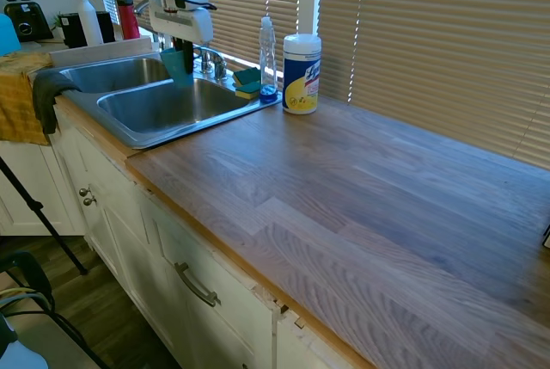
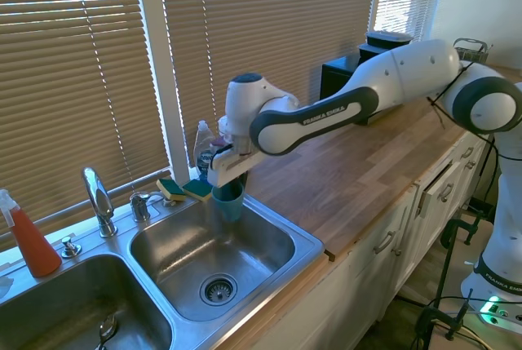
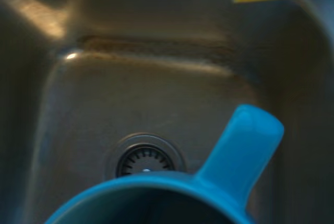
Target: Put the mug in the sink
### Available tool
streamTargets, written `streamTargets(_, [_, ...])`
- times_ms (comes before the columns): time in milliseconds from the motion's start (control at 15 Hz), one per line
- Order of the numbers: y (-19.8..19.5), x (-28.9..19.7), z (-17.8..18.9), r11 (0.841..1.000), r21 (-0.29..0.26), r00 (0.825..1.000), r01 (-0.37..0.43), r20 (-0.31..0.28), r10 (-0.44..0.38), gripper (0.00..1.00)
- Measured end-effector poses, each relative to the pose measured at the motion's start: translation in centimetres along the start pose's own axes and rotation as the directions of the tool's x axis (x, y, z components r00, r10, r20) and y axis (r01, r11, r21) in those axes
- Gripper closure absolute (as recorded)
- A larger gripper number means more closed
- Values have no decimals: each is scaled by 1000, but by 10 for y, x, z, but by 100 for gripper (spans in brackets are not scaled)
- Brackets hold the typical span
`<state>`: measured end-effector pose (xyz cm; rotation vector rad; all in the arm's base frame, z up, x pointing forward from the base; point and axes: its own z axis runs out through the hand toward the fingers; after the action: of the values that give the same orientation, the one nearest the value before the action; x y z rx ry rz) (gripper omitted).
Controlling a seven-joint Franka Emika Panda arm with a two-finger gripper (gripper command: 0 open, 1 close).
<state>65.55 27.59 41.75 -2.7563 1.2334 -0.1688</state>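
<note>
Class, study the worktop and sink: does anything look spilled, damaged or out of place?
Nothing stands out. The mug hangs upright in the gripper over the sink; no spill shows, and the sponges sit at its rim.

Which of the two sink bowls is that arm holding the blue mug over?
The bowl nearer the wooden countertop, beside the sponges. The mug hangs above its drain; the other bowl lies beyond the tap.

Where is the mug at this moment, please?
The mug hangs in the gripper above the sink's bowl nearest the wooden counter, close to the sponges on the back rim.
</note>
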Motion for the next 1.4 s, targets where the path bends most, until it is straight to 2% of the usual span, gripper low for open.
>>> streamTargets(333, [-45, -9, 79, 1000, -16, 999, 19, 40, -18, 100])
streamTargets(667, [-59, 4, 151, 998, -57, 997, 6, 81, -1, 100])
streamTargets(933, [-60, 23, 176, 996, -85, 996, -9, 92, 17, 100])
streamTargets(1200, [-58, 22, 202, 991, -134, 993, -3, 114, 18, 100])
streamTargets(1333, [-57, 23, 212, 990, -140, 992, -3, 121, 21, 100])
streamTargets(1400, [-56, 23, 216, 990, -139, 992, -3, 128, 21, 0])
